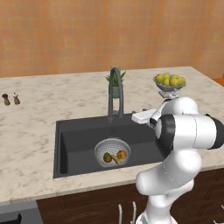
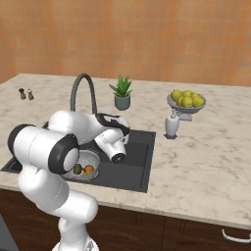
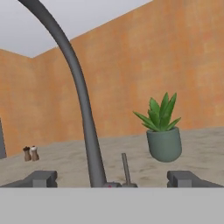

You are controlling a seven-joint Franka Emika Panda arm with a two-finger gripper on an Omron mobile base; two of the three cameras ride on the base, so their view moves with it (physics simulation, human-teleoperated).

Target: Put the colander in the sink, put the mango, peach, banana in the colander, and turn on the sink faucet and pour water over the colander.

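Three fruits (image 1: 114, 156) placed in colander (image 1: 100, 148), set in sink (image 1: 78, 135); gripper (image 3: 114, 178) spread wide, empty, faucet (image 3: 83, 113) lever (image 3: 126, 168) just ahead; water not yet started

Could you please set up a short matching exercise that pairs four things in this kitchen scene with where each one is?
Things:
1. colander
2. peach
3. potted plant
4. fruit bowl

Places:
A. on the counter right of the sink
B. behind the faucet
C. on the sink floor
D. inside the colander

Pairs: 1-C, 2-D, 3-B, 4-A
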